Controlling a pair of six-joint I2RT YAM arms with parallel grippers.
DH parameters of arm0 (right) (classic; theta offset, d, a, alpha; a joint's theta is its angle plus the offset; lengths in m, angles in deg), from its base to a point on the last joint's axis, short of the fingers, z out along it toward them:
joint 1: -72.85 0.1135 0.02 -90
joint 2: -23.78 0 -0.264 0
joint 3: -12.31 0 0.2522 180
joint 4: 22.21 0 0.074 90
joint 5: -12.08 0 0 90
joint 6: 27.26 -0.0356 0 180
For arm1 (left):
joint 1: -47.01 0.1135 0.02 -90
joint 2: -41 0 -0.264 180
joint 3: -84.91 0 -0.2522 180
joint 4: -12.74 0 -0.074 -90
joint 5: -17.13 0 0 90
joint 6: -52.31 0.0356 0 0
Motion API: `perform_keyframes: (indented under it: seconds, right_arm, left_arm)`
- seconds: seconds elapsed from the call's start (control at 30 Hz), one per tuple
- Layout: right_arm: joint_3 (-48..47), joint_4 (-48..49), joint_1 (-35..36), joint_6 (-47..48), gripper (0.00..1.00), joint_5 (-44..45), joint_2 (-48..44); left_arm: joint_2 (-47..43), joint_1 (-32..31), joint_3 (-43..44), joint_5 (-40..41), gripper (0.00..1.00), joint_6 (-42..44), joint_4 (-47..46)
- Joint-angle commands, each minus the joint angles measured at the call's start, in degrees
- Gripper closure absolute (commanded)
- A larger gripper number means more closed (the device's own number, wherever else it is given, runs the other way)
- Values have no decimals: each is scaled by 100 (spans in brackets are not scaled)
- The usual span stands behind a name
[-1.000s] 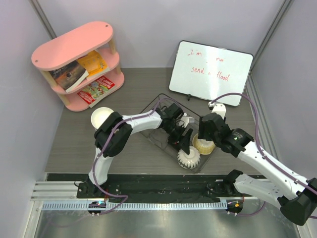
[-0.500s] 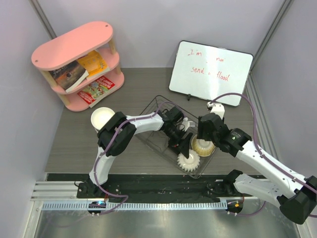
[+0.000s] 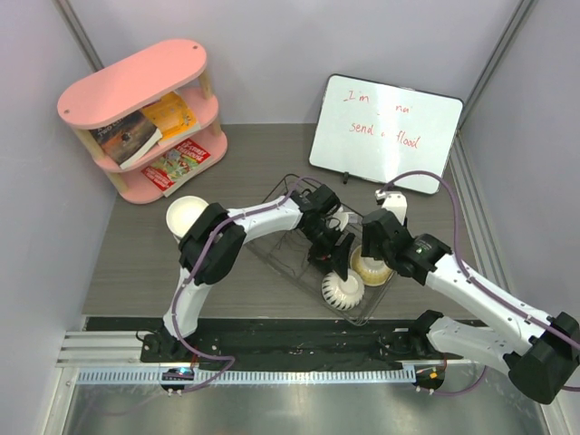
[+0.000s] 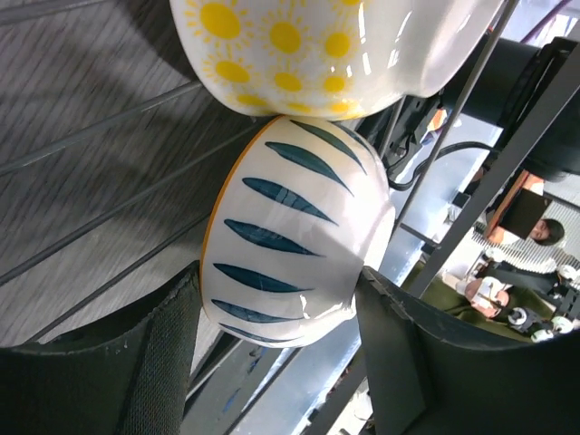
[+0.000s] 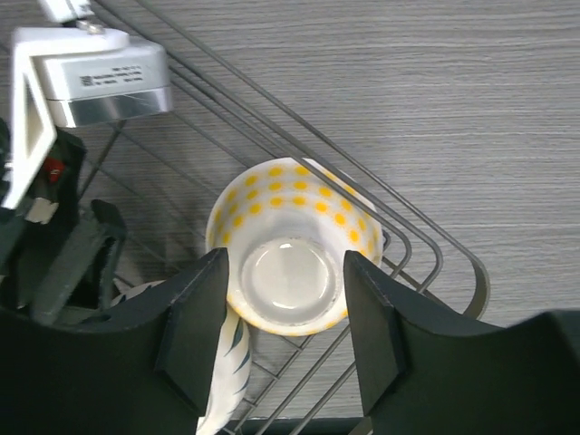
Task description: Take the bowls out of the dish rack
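The black wire dish rack (image 3: 288, 246) sits mid-table. A white bowl with dark-blue leaf strokes (image 3: 343, 291) stands on edge at its near end, and a yellow patterned bowl (image 3: 372, 265) is beside it. My left gripper (image 4: 279, 281) is closed on the white bowl, with the yellow bowl (image 4: 317, 45) just beyond. My right gripper (image 5: 283, 272) is open and straddles the yellow bowl's (image 5: 290, 263) foot. A cream bowl (image 3: 186, 216) stands on the table left of the rack. Red and banded bowls are not in view.
A pink shelf (image 3: 145, 118) with books stands at the back left. A whiteboard (image 3: 385, 131) leans at the back right. The rack wires (image 5: 399, 236) run close round the yellow bowl. A metal rail (image 3: 272, 372) runs along the near edge.
My right gripper has shifted slightly left over the yellow bowl. My left gripper has barely moved. Both bowls stay in the rack.
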Motion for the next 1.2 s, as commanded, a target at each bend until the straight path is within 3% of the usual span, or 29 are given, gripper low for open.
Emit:
perform_keyframes:
  seconds: [0.0, 0.2, 0.3, 0.33, 0.83, 1.17]
  right_arm:
    - [21, 254, -7, -105, 43, 482, 134]
    - [-215, 509, -50, 35, 52, 710, 748]
    - [-295, 763, -164, 193, 65, 702, 1003]
    - [-330, 825, -208, 229, 74, 693, 1065]
    - [-989, 1511, -1079, 905, 78, 193, 2243]
    - [-1419, 1749, -1316, 1125, 80, -203, 2797]
  left_arm:
    - [-269, 210, 440, 625, 100, -185, 6]
    - [-612, 289, 572, 818, 100, -264, 42]
    - [-736, 350, 590, 898, 100, -281, 68]
    - [-832, 368, 590, 968, 100, -282, 68]
    - [-1509, 650, 502, 1240, 100, -387, -37]
    - [-2019, 650, 344, 2005, 100, -300, 85]
